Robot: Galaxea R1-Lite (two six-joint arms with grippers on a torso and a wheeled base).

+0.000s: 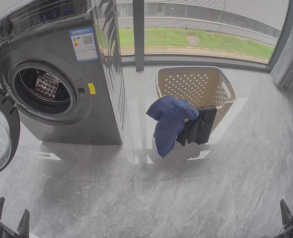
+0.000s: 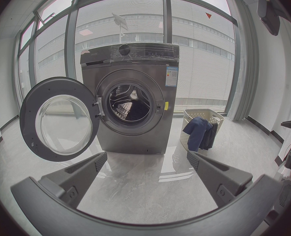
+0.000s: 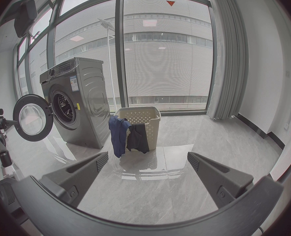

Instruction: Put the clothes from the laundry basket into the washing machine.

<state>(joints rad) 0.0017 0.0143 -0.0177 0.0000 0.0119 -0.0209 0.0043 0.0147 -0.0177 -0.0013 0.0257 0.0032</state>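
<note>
Garments, two; basket, one.

In my head view the washing machine stands on the floor at the left. Its door is swung out to the left of the drum opening. The laundry basket sits on the floor to the right of the machine, near it but apart, and the window runs behind both. Two garments hang over the basket's near rim: the larger garment on the left, and the smaller garment touching it on the right. A curtain hangs at the far right, beyond the basket. My left tool and right tool sit at the near corners, well apart from the machine and the basket.
</note>
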